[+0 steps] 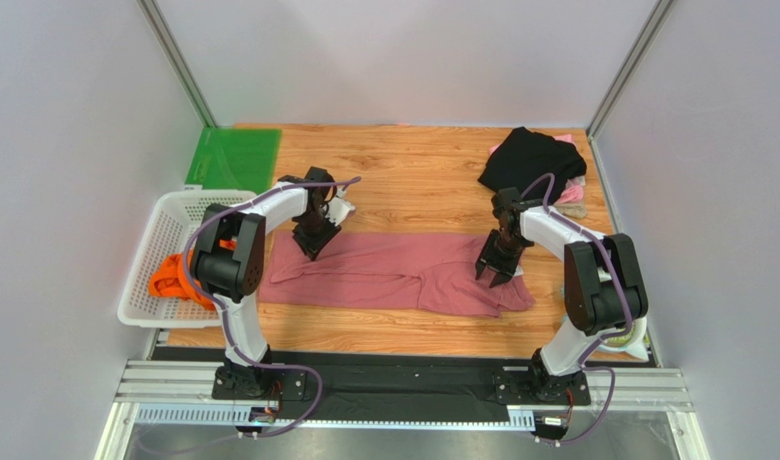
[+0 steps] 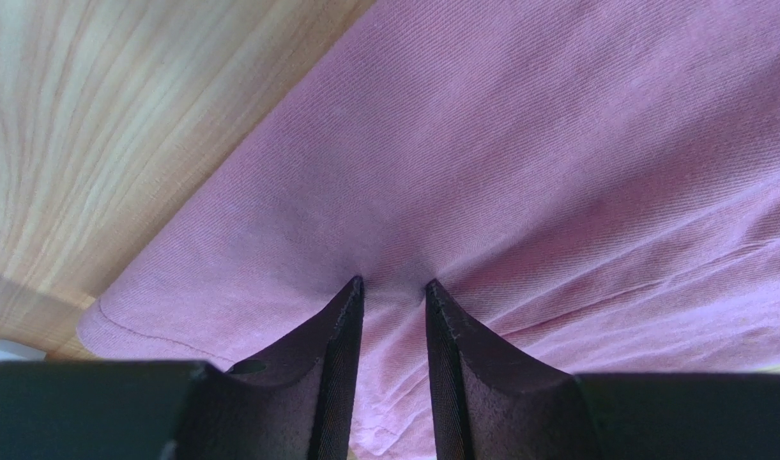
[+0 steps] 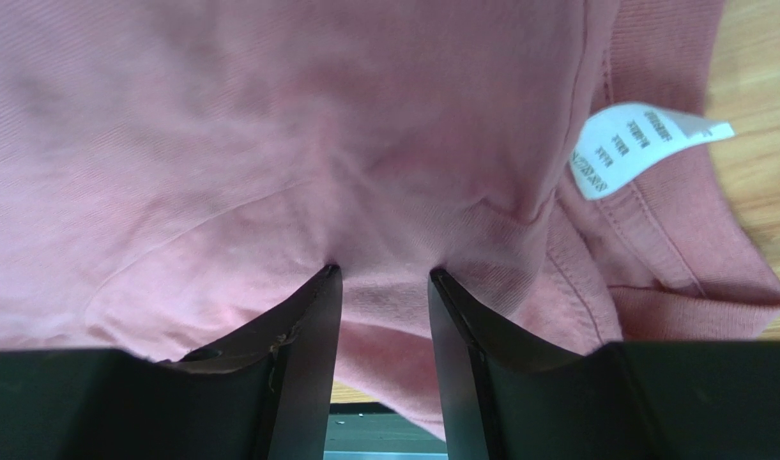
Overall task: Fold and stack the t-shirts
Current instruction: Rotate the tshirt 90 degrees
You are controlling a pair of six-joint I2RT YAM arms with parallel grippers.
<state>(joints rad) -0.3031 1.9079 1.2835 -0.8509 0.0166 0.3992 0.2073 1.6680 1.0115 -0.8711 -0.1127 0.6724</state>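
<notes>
the rose shirt [image 1: 393,273] lies in a long band across the table [image 1: 413,182]. my left claw [image 2: 393,286] and right claw [image 3: 384,273] stand narrow, tips pressed in, cloth puckered between; gripped or not, i cannot tell. probably light and limp: i'd pinch its edge at both ends.

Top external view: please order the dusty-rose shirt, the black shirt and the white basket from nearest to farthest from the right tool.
1. Dusty-rose shirt: mid-table, directly under the right tool.
2. Black shirt: far right corner, beyond the tool.
3. White basket: left edge, across the whole table.
</notes>
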